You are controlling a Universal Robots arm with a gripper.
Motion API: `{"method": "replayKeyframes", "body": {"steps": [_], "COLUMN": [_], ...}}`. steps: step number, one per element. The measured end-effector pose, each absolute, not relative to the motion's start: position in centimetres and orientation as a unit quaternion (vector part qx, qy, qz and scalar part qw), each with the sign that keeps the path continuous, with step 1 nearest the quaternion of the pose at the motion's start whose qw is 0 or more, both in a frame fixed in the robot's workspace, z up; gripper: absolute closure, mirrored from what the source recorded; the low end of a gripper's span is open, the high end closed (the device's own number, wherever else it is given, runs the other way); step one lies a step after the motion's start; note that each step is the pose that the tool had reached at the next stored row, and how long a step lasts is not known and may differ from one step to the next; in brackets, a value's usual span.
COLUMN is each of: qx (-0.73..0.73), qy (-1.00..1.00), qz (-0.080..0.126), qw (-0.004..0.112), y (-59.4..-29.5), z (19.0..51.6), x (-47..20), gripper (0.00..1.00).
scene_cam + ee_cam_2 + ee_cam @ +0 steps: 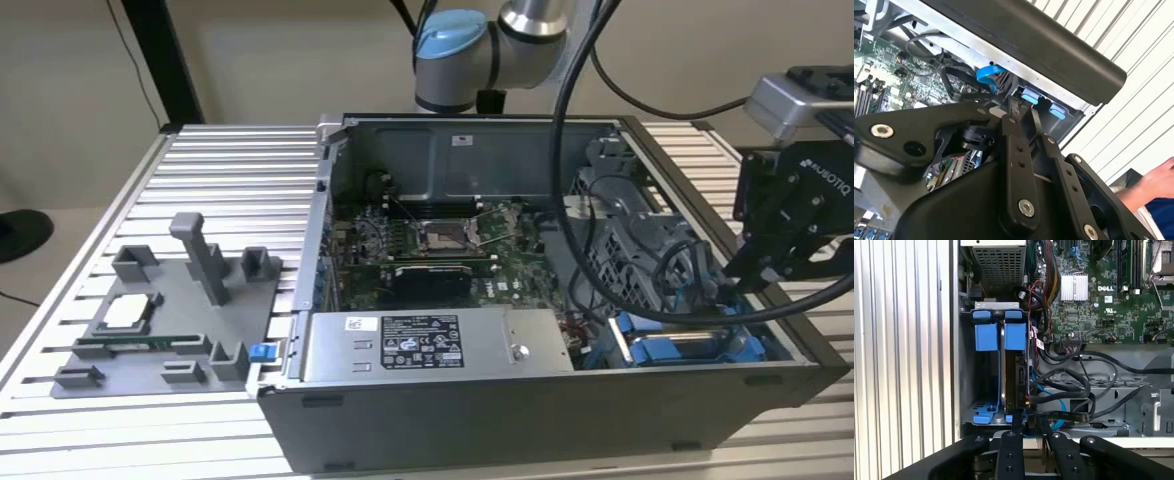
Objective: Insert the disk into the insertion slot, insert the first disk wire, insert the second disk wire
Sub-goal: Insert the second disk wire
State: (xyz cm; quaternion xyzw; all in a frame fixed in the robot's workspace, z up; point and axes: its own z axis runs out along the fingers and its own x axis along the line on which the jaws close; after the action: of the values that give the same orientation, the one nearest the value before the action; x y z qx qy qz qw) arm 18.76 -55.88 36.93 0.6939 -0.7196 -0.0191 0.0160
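- I see the disk in its blue frame, seated edge-on inside the insertion slot.
- My gripper sits at the disk's cabled end, fingers pinched together; I can't tell whether they hold anything.

Print noted, not copied out.
- Power supply, inside the case: black-and-white label, too fine to read.
- Gripper, over the case's wall on the exterior view's right: white brand lettering.
- Motherboard, inside the case: white brand word beside the heatsink, with a small white sticker.
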Motion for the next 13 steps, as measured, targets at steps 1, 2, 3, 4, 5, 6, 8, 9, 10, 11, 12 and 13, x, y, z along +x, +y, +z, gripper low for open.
{"method": "replayKeyframes", "body": {"steps": [1, 2, 3, 4, 5, 6, 8, 9, 10, 11, 12, 13], "qx": [0.694, 0.694, 0.694, 0.694, 0.694, 0.694, 0.694, 0.694, 0.694, 0.694, 0.694, 0.694], "qy": [-0.720, -0.720, -0.720, -0.720, -0.720, -0.720, -0.720, -0.720, -0.720, -0.720, -0.720, -0.719], "qz": [-0.019, -0.019, -0.019, -0.019, -0.019, -0.019, -0.019, -0.019, -0.020, -0.020, -0.021, -0.022], "qw": [0.016, 0.016, 0.016, 0.016, 0.016, 0.016, 0.017, 0.018, 0.018, 0.019, 0.021, 0.022], "y": [-55.88, -55.88, -55.87, -55.87, -55.86, -55.84, -55.75, -55.72, -55.71, -55.69, -55.66, -55.63], "z": [36.93, 36.93, 36.93, 36.92, 36.88, 36.80, 36.53, 36.43, 36.34, 36.27, 36.21, 36.14], "x": [18.76, 18.77, 18.77, 18.78, 18.78, 18.79, 18.84, 18.89, 18.98, 19.08, 19.19, 19.31], "gripper": [0.00, 0.00, 0.00, 0.00, 0.00, 0.00, 0.00, 0.00, 0.00, 0.00, 0.00, 0.00]}}
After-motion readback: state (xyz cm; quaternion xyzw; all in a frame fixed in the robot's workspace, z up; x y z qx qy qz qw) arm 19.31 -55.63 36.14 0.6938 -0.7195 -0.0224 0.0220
